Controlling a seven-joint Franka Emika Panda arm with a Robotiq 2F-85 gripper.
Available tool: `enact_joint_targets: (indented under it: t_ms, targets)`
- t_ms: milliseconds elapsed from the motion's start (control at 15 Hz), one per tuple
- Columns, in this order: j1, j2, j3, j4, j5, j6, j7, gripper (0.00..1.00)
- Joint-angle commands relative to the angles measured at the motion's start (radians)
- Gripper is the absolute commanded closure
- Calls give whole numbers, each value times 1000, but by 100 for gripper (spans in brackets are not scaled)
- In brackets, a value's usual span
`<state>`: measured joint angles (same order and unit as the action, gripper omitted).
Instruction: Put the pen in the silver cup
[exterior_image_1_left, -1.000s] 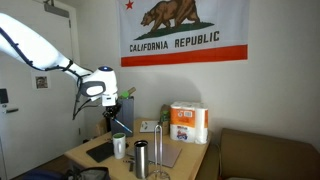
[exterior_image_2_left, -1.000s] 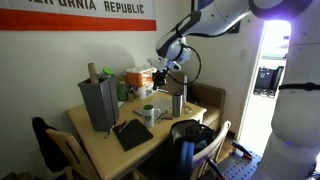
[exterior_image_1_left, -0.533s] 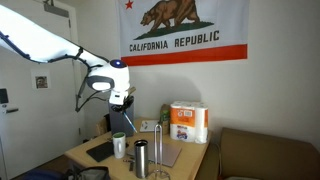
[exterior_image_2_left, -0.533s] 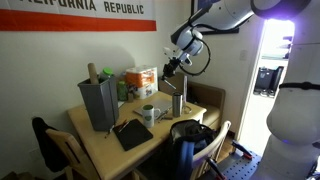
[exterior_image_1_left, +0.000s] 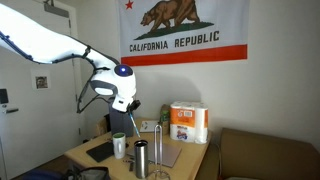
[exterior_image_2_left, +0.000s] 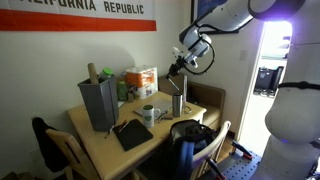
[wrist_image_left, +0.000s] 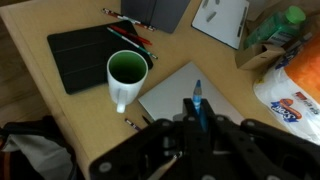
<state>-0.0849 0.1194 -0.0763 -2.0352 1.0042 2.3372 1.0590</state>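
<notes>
In the wrist view my gripper (wrist_image_left: 197, 122) is shut on a blue pen (wrist_image_left: 198, 98), whose tip sticks out ahead of the jaws over a grey pad (wrist_image_left: 175, 88). The white cup (wrist_image_left: 126, 76), pale with a dark green inside and rim, stands on the wooden table to the left of the pen tip. In both exterior views the gripper (exterior_image_1_left: 131, 107) (exterior_image_2_left: 173, 70) hangs well above the table, higher than the cup (exterior_image_1_left: 119, 146) (exterior_image_2_left: 149, 114). A taller steel tumbler (exterior_image_1_left: 141, 158) (exterior_image_2_left: 178, 103) stands near the cup.
A black notebook (wrist_image_left: 84, 56) lies left of the cup, with pens behind it. A paper towel pack (exterior_image_1_left: 188, 123) and a box (exterior_image_2_left: 140, 79) stand at the table's far side. A grey metal bin (exterior_image_2_left: 98, 104) stands on one corner. A dark bag (exterior_image_2_left: 190, 134) sits by the table.
The arm has swung sideways across the table and risen a little, carrying the pen. The cup and tumbler have not moved.
</notes>
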Motion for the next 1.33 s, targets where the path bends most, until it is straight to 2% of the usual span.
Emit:
enact_joint_targets:
  t_ms: [0, 800, 1267]
  targets:
    - [-12, 4, -8, 3, 84, -31, -43, 98]
    - [-54, 54, -38, -45, 333, -63, -237, 98]
    - [-60, 74, -46, -68, 416, -92, -292, 98]
